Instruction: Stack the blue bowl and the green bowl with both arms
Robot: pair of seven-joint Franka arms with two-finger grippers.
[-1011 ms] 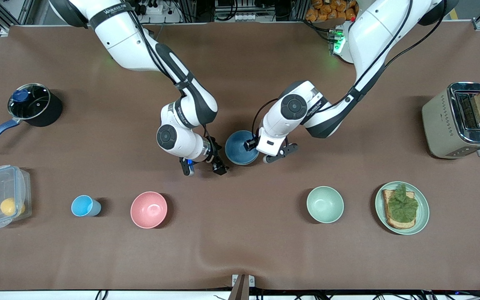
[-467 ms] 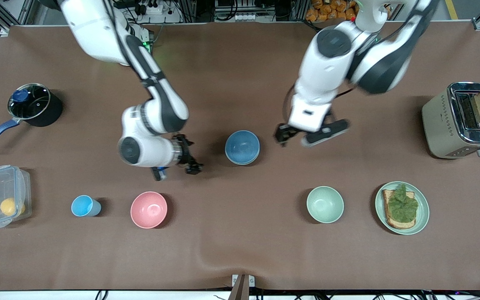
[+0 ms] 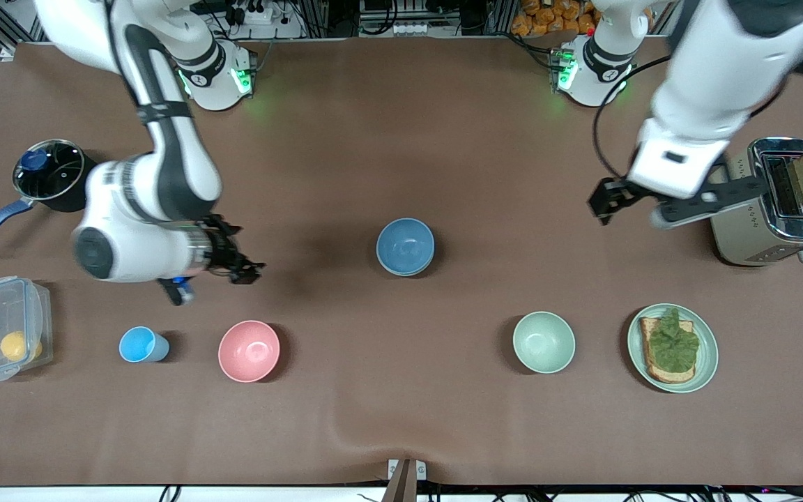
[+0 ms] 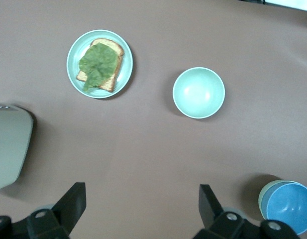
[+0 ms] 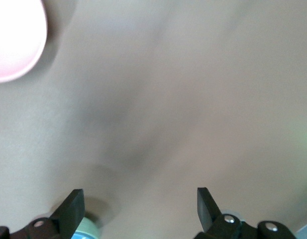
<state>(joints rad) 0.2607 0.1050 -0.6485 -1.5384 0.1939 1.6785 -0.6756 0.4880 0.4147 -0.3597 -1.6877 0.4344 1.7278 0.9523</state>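
1. The blue bowl (image 3: 406, 245) sat in the middle of the table (image 3: 387, 118), inside the green bowl (image 4: 265, 194)
2. From the front only a thin pale rim showed under the blue bowl; the left wrist view showed the green edge poking out beside it
3. The left gripper (image 3: 635, 207) hung over the table next to the toaster (image 3: 771, 202), wide open and holding nothing
4. The right gripper (image 3: 212, 280) hung over the table behind the pink bowl (image 3: 249, 351), wide open and holding nothing too
5. The left wrist view also showed the mint bowl (image 4: 198, 92) and the plate (image 4: 72, 55) with toast, near each other but not touching
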